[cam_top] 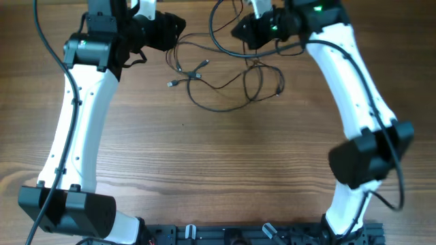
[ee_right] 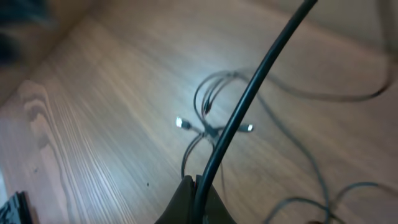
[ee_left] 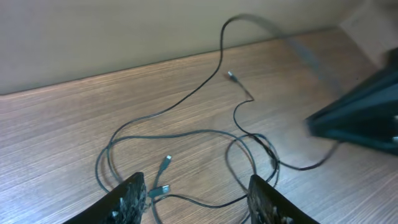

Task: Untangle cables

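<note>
The thin black cables (cam_top: 253, 68) lie in loose, overlapping loops at the far middle of the table, with small silvery plugs (cam_top: 172, 84) at the left. My left gripper (cam_top: 178, 30) is open well above them. In the left wrist view its fingers (ee_left: 199, 199) straddle a strand and two plugs (ee_left: 163, 186), touching nothing. My right gripper (cam_top: 238, 30) is shut, and a black cable (ee_right: 249, 93) of my own passes in front of its fingers to the upper right. The tangle (ee_right: 211, 130) lies on the wood below it.
The wooden table's far edge meets a pale wall (ee_left: 124, 37) right behind the cables. The right arm's dark gripper body (ee_left: 367, 118) hangs close on the right of the left wrist view. Both white arms (cam_top: 75, 129) reach in from the near corners.
</note>
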`<action>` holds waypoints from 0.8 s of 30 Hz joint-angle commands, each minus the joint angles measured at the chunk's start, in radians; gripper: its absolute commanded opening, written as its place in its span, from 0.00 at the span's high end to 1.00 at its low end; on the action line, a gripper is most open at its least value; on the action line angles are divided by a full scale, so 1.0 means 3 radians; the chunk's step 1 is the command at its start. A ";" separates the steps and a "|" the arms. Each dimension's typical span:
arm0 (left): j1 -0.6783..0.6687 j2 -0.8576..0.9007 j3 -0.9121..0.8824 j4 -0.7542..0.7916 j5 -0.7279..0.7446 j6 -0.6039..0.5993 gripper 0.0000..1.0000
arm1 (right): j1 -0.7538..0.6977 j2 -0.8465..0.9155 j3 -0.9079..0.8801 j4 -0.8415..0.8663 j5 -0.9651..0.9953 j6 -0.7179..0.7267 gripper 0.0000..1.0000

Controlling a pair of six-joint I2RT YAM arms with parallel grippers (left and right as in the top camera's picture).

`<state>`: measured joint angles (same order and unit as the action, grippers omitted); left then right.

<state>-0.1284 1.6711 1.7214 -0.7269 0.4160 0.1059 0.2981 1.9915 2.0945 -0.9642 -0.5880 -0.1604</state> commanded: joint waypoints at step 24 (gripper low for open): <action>-0.0443 0.0323 -0.0010 -0.0013 0.0043 -0.0019 0.43 | 0.0010 -0.1048 0.0476 0.0346 0.0698 0.0212 0.96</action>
<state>-0.2409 1.7214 1.7214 -0.7326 0.4160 0.1059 0.2981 1.7103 2.1407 -0.8661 -0.4400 -0.1188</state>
